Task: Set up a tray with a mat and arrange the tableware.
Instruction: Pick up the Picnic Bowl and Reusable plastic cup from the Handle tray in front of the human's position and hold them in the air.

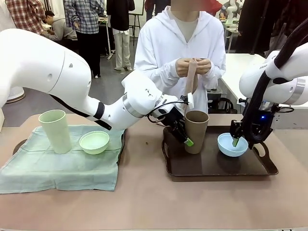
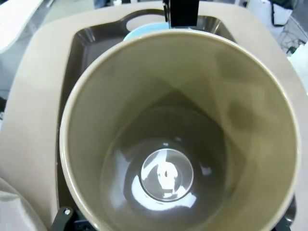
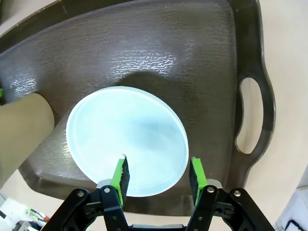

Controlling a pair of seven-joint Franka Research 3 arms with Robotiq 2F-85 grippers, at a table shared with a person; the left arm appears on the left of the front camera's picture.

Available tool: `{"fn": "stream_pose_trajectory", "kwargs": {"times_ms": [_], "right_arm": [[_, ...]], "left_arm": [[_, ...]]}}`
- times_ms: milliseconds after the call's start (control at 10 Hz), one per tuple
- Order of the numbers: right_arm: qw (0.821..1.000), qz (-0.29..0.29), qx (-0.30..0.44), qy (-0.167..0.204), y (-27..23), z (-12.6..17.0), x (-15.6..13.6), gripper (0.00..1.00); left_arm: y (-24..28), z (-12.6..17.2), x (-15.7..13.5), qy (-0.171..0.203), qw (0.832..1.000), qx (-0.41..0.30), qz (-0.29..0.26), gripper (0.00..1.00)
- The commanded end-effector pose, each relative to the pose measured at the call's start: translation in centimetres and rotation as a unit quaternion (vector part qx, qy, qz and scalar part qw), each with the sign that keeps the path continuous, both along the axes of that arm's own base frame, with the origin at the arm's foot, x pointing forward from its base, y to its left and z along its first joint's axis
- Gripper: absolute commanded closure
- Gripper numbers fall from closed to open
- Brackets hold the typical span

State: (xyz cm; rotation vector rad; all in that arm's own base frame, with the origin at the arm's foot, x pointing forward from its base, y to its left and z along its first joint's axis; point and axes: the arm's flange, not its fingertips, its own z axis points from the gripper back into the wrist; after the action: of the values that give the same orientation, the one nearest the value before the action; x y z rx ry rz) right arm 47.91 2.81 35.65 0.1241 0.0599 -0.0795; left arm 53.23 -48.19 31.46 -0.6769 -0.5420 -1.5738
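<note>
Far left on your bench (image 1: 144,202), the pale green tumbler (image 1: 54,131) stands upright on a green cloth (image 1: 57,168). The mint green bowl (image 1: 94,142) sits just beside it on the same cloth, and a dark tray edge (image 1: 122,144) peeks out from under the cloth's right side.

Moving to the middle, your left arm reaches across to the brown tumbler (image 1: 196,131), which is upright at the left end of the brown tray (image 1: 211,166). The left gripper (image 1: 186,139) sits low against the tumbler's left wall with its jaws spread wide. You cannot tell whether it touches. The left wrist camera looks straight down into the tumbler's mouth.

Behind it, the person's 2 hands (image 1: 192,66) hold a brown rolled piece (image 1: 191,84) at chest height.

On to the right: the light blue bowl (image 1: 232,145) rests on the tray's right half, near the handle. Your right gripper (image 1: 236,140) hangs over the bowl's right edge. In the right wrist view its fingers are parted, with 1 green pad (image 3: 120,175) over the bowl and the other just outside the rim, pinching nothing.
</note>
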Motion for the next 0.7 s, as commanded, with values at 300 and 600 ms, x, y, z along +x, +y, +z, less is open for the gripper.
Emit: {"fn": "stream_pose_trajectory", "kwargs": {"times_ms": [300,600], "right_arm": [[1.000,-0.017,0.009,-0.002,-0.21,-0.55,-0.14,0.34],[1.000,-0.018,0.012,0.003,-0.15,-0.46,0.00,0.34]], "left_arm": [[-1.86,0.06,1.13,0.023,0.999,-0.002,-0.028,0.00],[-1.87,-0.65,1.24,0.034,0.999,-0.004,-0.020,0.00]]}}
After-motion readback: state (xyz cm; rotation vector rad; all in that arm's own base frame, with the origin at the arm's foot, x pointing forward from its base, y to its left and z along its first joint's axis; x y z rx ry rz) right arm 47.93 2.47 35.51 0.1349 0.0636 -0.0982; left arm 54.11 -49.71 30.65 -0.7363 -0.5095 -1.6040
